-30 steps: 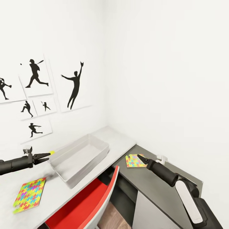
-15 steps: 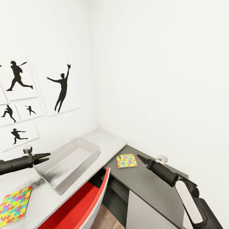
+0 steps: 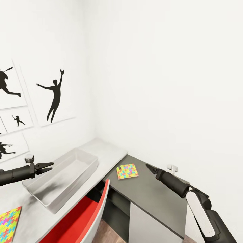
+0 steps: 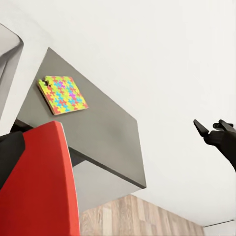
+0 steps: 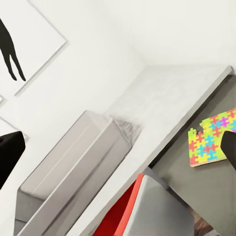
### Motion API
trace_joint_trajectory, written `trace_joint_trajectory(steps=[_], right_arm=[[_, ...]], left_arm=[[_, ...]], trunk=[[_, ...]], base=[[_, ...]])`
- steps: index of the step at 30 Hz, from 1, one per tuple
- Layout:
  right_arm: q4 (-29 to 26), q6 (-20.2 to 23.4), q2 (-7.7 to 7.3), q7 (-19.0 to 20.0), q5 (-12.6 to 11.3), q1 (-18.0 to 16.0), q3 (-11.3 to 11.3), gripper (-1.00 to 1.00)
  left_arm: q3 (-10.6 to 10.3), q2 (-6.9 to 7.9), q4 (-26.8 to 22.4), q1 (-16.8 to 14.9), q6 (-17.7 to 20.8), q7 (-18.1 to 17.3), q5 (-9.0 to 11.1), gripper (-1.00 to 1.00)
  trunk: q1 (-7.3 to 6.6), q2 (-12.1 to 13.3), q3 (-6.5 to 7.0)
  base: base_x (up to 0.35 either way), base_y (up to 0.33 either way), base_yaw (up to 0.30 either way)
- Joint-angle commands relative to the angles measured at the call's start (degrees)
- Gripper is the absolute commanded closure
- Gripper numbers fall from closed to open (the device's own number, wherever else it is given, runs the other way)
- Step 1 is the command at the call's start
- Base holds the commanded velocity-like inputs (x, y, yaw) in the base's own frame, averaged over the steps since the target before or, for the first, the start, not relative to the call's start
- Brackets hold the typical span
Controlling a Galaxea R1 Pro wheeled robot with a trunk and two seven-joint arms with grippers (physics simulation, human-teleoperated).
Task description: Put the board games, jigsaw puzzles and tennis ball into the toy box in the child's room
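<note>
Nearest, at the head view's bottom edge: red chair [image 3: 81, 216], its back rising between the two desks. At the bottom left corner, one puzzle [image 3: 8, 223] flat on the grey tabletop [image 3: 101, 153], close to the near edge, partly cut off by the frame.

Next out, left pincer [image 3: 50, 166] held in the air above the near left end of the toy box [image 3: 64, 179], fingers slightly parted, gripping nothing. On the right, right pincer [image 3: 148, 166] hovering over the dark side desk [image 3: 152, 195], tips drawn close to a point, nothing between them; open or closed cannot be told for certain. Same pincer seen in the left wrist view [image 4: 209, 129], fingers a little apart against the white wall.

Then the toy box itself, lying at a slant on the tabletop, long side running toward the far corner, nothing seen inside.

Beside it on the dark side desk, a second puzzle [image 3: 127, 171], flat, near the desk's far left corner, close to the edge meeting the tabletop, apart from the right pincer. Also seen in the left wrist view [image 4: 62, 94] and the right wrist view [image 5: 214, 142].

Farthest: white walls meeting in a corner, with black silhouette pictures [image 3: 54, 96] on the left wall. Wood floor [image 4: 142, 219] under the side desk.
</note>
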Motion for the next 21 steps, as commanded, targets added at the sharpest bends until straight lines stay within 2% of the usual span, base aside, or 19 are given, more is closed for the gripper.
trace_joint_trajectory(steps=[1,7,12,21], right_arm=[[0.01,0.41,0.01,0.09,-0.3,-0.02,-0.08,-1.0],[0.03,0.49,0.01,0.14,-0.34,-0.02,-0.46,-1.0],[0.25,0.62,0.01,1.01,-0.37,-0.02,-2.42,-1.0],[0.6,0.64,0.01,2.62,-0.35,-0.02,-2.87,-1.0]], left_arm=[[0.02,-0.01,0.01,-0.02,0.6,-0.21,-0.02,-1.0],[0.02,-0.02,0.01,-0.01,0.56,-0.21,-0.01,-1.0],[0.02,-0.03,0.01,0.0,0.55,-0.21,-0.03,-1.0],[0.02,-0.03,0.01,0.0,0.59,-0.21,-0.09,-1.0]], trunk=[[0.02,-0.04,-0.03],[0.02,-0.04,-0.28],[0.02,-0.04,-0.55],[0.02,-0.04,-0.86]], base=[[0.0,0.0,-0.071],[-0.021,0.0,-0.143],[-0.097,0.0,-0.211],[-0.041,0.0,-0.252]])
